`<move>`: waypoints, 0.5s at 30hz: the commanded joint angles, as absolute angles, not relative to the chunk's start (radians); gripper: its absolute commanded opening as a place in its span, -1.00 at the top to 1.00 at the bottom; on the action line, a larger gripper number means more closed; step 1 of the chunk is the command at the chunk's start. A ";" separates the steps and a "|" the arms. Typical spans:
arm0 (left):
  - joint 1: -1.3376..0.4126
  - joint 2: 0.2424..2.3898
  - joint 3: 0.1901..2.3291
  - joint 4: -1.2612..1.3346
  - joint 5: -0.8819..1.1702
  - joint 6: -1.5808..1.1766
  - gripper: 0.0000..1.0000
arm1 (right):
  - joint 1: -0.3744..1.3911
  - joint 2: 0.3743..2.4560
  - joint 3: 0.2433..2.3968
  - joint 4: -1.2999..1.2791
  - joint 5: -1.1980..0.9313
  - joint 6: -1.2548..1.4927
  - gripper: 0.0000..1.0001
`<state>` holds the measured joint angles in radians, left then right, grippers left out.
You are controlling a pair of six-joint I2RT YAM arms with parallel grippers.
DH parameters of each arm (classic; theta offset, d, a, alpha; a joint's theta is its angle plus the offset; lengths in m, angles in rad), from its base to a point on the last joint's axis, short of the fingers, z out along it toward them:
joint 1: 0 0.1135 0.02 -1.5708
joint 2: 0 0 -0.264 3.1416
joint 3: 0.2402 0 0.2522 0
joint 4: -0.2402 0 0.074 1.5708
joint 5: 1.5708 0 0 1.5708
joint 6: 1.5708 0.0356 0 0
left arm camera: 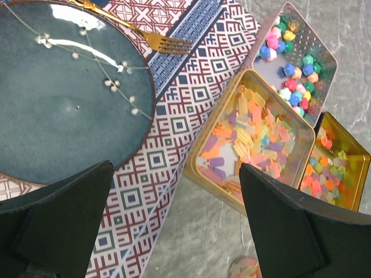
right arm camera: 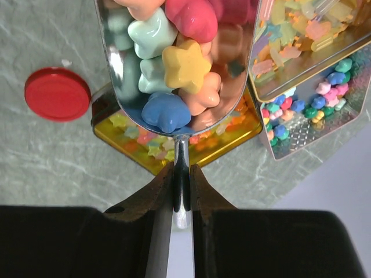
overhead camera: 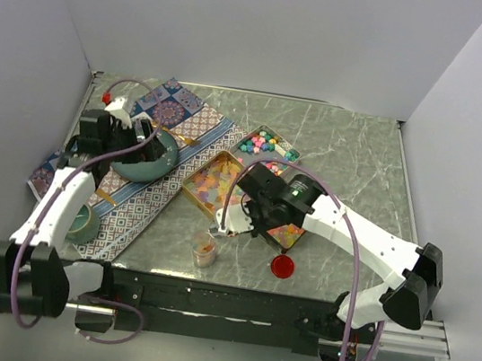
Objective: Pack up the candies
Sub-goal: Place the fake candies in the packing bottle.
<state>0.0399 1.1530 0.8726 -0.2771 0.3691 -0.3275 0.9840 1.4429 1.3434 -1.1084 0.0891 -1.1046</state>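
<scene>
Light, hard and quick to roll by the look of them, the candies (right arm camera: 179,63) are best moved by scoop (right arm camera: 109,58), not pinched; a heap fills its bowl at top centre of the right wrist view, just above the right gripper (right arm camera: 181,174) clamped on its thin handle, while the left gripper (left arm camera: 177,226) gapes empty

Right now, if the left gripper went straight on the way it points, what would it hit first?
Probably the cloth, near its edge between the plate and the nearest tin. The open left gripper holds nothing, though depth is unclear.
</scene>
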 commanded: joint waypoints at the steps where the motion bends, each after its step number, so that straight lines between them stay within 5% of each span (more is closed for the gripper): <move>1: 0.041 1.055 0.824 -0.195 0.374 -0.325 -0.93 | 1.026 1.477 1.440 -1.176 0.189 -1.137 1.00; 15: 0.089 0.922 0.703 -0.069 0.419 -0.390 -0.93 | 1.146 1.574 1.523 -1.299 0.374 -1.163 1.00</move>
